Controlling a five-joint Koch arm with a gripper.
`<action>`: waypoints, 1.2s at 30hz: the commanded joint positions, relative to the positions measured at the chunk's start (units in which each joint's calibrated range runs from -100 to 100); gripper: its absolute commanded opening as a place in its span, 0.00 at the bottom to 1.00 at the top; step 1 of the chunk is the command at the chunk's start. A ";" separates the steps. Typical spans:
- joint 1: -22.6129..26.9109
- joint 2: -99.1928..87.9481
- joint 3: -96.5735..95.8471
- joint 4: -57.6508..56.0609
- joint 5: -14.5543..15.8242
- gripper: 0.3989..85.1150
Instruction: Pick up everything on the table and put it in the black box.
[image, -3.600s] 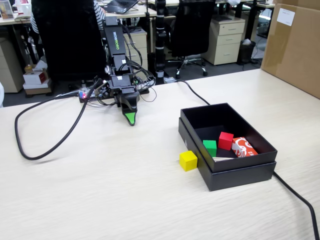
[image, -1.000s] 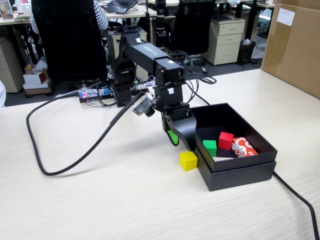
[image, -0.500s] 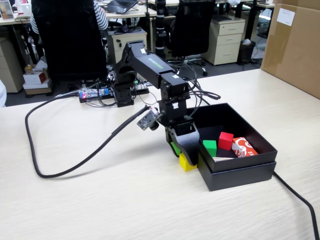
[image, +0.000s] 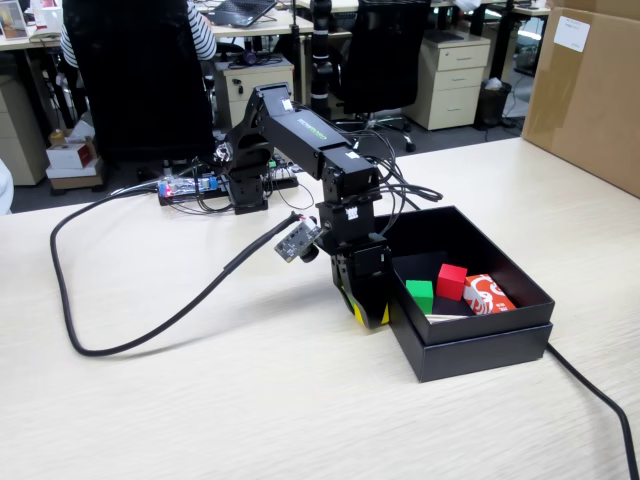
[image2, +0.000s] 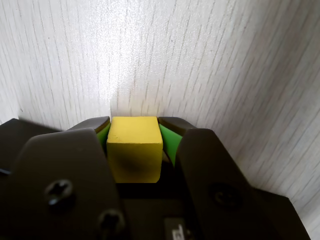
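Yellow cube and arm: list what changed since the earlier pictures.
The arm swung from its folded rest out toward the black box and came down; the gripper now has the yellow cube between its fingers. Box, green cube and red cube stayed put.

Even, diffuse office light fills the fixed view, bright and soft, so my black jointed arm (image: 300, 135) casts only a faint, blurry shadow on the pale beige wood-grain tabletop (image: 200, 400). The inside of the shallow matte black cardboard box (image: 520, 345) stays dark and swallows detail. That picture is reasonably sharp but slightly grainy, with the desks behind a little washed out. In my wrist view a white glare patch blooms on the table just above the small bright yellow cube (image2: 135, 147), bleaching the grain there. The near black shells of my claw (image2: 134, 131) are soft and out of focus, the corners dim.
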 joint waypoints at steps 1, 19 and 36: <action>-0.49 -6.63 3.43 -2.30 -0.05 0.01; 7.03 -44.04 4.43 -9.47 0.00 0.01; 10.40 -17.65 -2.46 -9.04 0.93 0.01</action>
